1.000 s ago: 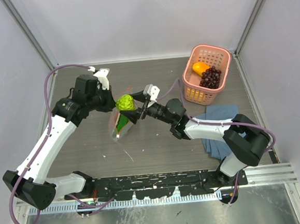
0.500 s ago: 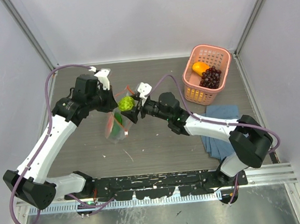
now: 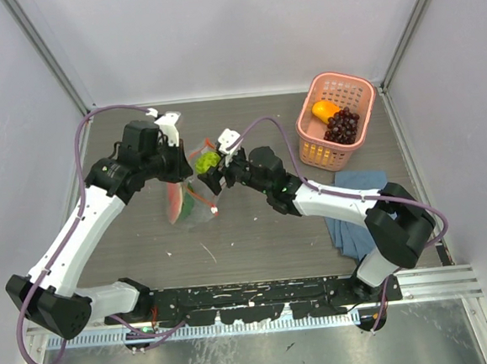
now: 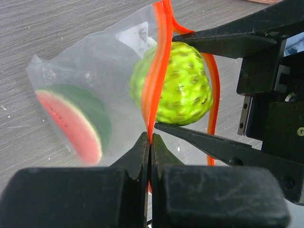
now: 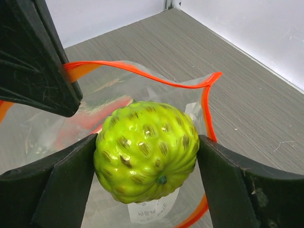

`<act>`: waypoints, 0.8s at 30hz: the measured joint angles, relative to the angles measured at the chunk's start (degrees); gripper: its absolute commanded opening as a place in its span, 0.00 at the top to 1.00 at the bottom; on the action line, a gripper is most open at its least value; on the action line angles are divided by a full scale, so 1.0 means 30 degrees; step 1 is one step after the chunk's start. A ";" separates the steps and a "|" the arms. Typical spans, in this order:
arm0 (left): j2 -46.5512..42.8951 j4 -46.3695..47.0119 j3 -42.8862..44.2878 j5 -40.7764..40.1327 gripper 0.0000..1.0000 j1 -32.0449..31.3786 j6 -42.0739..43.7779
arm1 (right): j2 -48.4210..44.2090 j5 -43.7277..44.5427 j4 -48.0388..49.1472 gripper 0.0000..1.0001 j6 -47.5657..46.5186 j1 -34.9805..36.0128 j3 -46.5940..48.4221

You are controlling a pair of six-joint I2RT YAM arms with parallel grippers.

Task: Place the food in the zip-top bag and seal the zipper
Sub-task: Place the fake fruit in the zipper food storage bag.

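1. the left gripper [image 4: 150, 142] has its fingers pressed together on one lip of the zipper [image 4: 159, 71]. the zip-top bag [image 4: 85, 71] hangs from that pinch with its mouth spread. i cannot tell whether its bottom rests on the table [image 3: 256, 240].
2. the right gripper [image 3: 212, 174] is clamped on the green round fruit [image 5: 145, 149], one finger on each side. the fruit sits right at the bag's mouth, between the two red-orange lips.
3. a watermelon slice [image 4: 71, 123] lies low inside the bag. the orange-yellow fruit [image 3: 326, 110] and the grape bunch [image 3: 343, 126] are in the pink basket [image 3: 321, 152], well apart from the bag.
4. the green fruit looks hard, glossy and bumpy, and probably light. being round and shiny, it could squirt out of flat fingers. the safest hold is across its widest middle, as it is held now.
5. the bag is thin, limp, crinkly film with no shape of its own. the film looks slippery, so the stiffer zipper strip is the place to grip. with only one lip pinched, the free lip may sag or fold across the opening.
6. the grape bunch looks knobbly and uneven, so i would take it across its bulk. the orange-yellow fruit looks smooth, so i would take it across its middle.
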 measured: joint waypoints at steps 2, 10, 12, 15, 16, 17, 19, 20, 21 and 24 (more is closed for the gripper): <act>0.0036 0.0000 0.0000 0.0044 1.00 0.0000 0.0000 | 0.0015 0.0219 -0.0080 0.12 0.0073 0.0000 0.0095; 0.0197 0.0000 0.0000 0.0175 1.00 0.0000 0.0000 | 0.0015 0.0525 -0.0240 0.00 0.0299 0.0000 0.0510; 0.0248 0.0000 0.0000 0.0204 1.00 0.0000 -0.0007 | 0.0015 0.0568 -0.0277 0.00 0.0313 0.0000 0.0532; 0.0291 -0.0007 0.0000 0.0204 1.00 0.0000 -0.0007 | 0.0007 0.0656 -0.0328 0.00 0.0313 0.0000 0.0532; 0.0299 -0.0007 0.0000 0.0204 1.00 0.0000 0.0000 | 0.0000 0.0692 -0.0364 0.00 0.0306 0.0000 0.0532; 0.0299 -0.0007 0.0000 0.0204 1.00 0.0000 -0.0007 | -0.0029 0.0721 -0.0430 0.00 0.0291 0.0000 0.0532; 0.0321 -0.0007 0.0000 0.0204 1.00 0.0000 -0.0007 | -0.0226 0.0758 -0.0918 0.00 0.0197 0.0000 0.0532; 0.0342 -0.0007 0.0000 0.0204 1.00 0.0000 -0.0007 | -0.0350 0.0758 -0.1129 0.00 0.0146 0.0000 0.0532; 0.0364 -0.0007 0.0000 0.0197 1.00 0.0000 -0.0007 | -0.0568 0.0772 -0.1413 0.00 0.0058 0.0000 0.0532; 0.0408 -0.0015 0.0000 0.0197 1.00 0.0000 -0.0007 | -0.1355 0.0780 -0.2470 0.00 -0.0313 0.0000 0.0656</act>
